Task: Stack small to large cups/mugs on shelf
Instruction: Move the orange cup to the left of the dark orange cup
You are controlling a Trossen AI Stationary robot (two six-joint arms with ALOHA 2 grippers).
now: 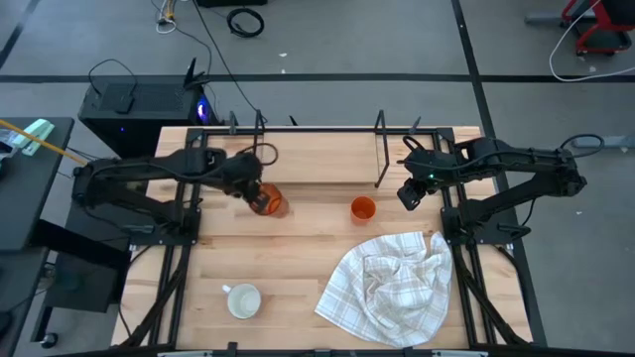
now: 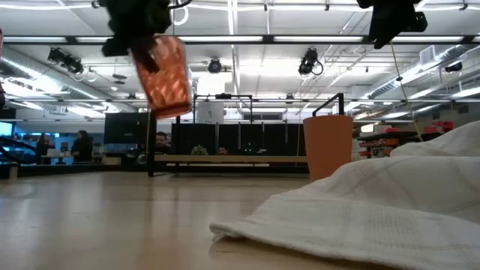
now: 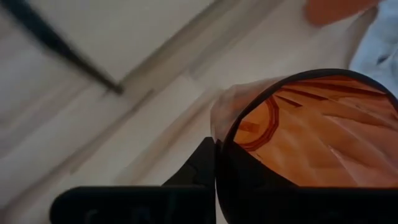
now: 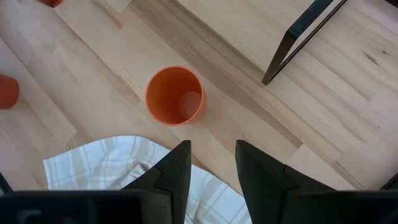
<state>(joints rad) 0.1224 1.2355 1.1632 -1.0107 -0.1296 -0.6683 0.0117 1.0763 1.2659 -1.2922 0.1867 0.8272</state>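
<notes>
Left gripper [image 1: 253, 191] clamped on translucent dark-orange tumbler [image 2: 164, 76], held aloft; right gripper [image 4: 211, 163] parted above small orange cup [image 4: 175, 96].

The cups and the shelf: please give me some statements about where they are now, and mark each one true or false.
1. The left gripper holds the dark-orange tumbler lifted off the table. True.
2. The small orange cup already stands on the shelf. False: it stands upright on the table in front of the shelf.
3. The white mug sits inside the tumbler. False: it stands alone near the table's front edge.
4. The right gripper is open above the table, near the small orange cup and holding nothing. True.
5. The checked cloth covers the small orange cup. False: the cloth lies beside it.
</notes>
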